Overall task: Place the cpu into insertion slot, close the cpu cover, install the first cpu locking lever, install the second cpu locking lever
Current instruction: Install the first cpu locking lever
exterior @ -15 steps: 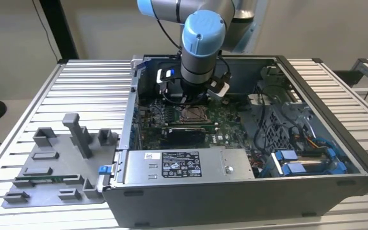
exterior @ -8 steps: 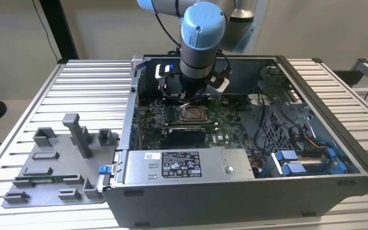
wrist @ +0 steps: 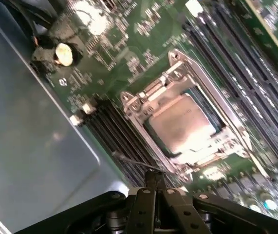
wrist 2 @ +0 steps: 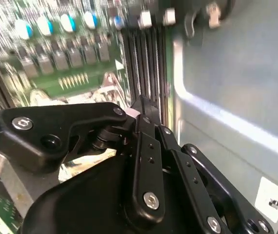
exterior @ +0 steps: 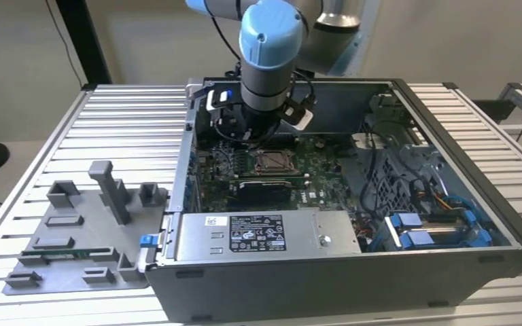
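Sitting flat in the insertion slot (exterior: 258,161), the cpu (wrist: 182,124) faces silvery side up; it is square, so no long axis. The cpu cover (wrist: 138,113) lies down over it, chip showing through the window. A thin lever rod (wrist: 135,164) runs beside the socket toward the gripper (wrist: 153,179), whose fingers are pressed together; whether they pinch the rod is unclear. All sits on the green board (wrist: 124,53) inside the open case (exterior: 478,190).

Label (exterior: 256,233) on grey plate (exterior: 334,236): print unreadable; no other legible text.
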`<state>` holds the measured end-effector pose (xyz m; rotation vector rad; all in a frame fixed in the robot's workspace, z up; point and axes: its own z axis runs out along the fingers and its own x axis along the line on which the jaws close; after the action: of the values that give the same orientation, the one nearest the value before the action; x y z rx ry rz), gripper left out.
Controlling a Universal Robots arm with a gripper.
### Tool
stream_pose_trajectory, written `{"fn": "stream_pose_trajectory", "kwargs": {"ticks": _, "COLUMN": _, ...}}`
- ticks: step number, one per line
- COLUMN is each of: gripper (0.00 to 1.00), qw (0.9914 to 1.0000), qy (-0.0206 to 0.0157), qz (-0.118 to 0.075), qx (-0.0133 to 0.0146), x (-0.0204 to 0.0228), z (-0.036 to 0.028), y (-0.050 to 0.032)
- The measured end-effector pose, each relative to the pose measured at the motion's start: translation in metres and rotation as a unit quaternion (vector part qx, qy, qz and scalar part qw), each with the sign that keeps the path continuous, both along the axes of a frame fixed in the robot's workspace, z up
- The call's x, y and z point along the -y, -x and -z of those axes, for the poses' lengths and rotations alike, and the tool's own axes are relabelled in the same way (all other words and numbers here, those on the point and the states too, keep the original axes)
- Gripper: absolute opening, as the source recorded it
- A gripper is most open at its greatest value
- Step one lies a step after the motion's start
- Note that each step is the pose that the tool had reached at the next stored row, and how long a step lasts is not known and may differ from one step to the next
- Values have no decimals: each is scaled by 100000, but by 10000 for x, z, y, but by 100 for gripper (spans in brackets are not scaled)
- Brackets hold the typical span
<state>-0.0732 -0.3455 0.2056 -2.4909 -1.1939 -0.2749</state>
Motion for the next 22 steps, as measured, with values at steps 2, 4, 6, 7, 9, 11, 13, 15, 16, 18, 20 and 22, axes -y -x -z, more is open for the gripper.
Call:
{"fn": "stream_pose_trajectory", "kwargs": {"ticks": 2, "gripper": 0, "qw": 100000, "qy": -3, "qz": -44, "qx": -1, "x": 33, "z": 0, "y": 17}}
{"fn": "stream_pose_trajectory", "kwargs": {"ticks": 4, "gripper": 0, "qw": 100000, "qy": -4, "qz": -117, "qx": -4, "x": 62, "z": 0, "y": 35}}
{"fn": "stream_pose_trajectory", "kwargs": {"ticks": 6, "gripper": 0, "qw": 100000, "qy": 1, "qz": -286, "qx": -6, "x": 69, "z": 1, "y": 44}}
{"fn": "stream_pose_trajectory", "kwargs": {"ticks": 7, "gripper": 0, "qw": 99999, "qy": -5, "qz": -341, "qx": 0, "x": 68, "z": 5, "y": 47}}
{"fn": "stream_pose_trajectory", "kwargs": {"ticks": 9, "gripper": 0, "qw": 99999, "qy": 4, "qz": -432, "qx": 1, "x": 66, "z": 15, "y": 51}}
{"fn": "stream_pose_trajectory", "kwargs": {"ticks": 11, "gripper": 0, "qw": 99999, "qy": 10, "qz": -496, "qx": 2, "x": 52, "z": 25, "y": 52}}
{"fn": "stream_pose_trajectory", "kwargs": {"ticks": 13, "gripper": 0, "qw": 99998, "qy": 1, "qz": -557, "qx": 9, "x": 34, "z": 35, "y": 52}}
{"fn": "stream_pose_trajectory", "kwargs": {"ticks": 15, "gripper": 0, "qw": 99998, "qy": -1, "qz": -622, "qx": 11, "x": 19, "z": 41, "y": 52}}
{"fn": "stream_pose_trajectory", "kwargs": {"ticks": 16, "gripper": 0, "qw": 99998, "qy": -4, "qz": -651, "qx": 15, "x": 15, "z": 43, "y": 51}}
{"fn": "stream_pose_trajectory", "kwargs": {"ticks": 18, "gripper": 0, "qw": 99997, "qy": -7, "qz": -708, "qx": 14, "x": 11, "z": 46, "y": 45}}
{"fn": "stream_pose_trajectory", "kwargs": {"ticks": 20, "gripper": 0, "qw": 99997, "qy": -3, "qz": -756, "qx": 10, "x": 7, "z": 48, "y": 34}}
{"fn": "stream_pose_trajectory", "kwargs": {"ticks": 22, "gripper": 0, "qw": 99997, "qy": -2, "qz": -810, "qx": 9, "x": 4, "z": 50, "y": 21}}
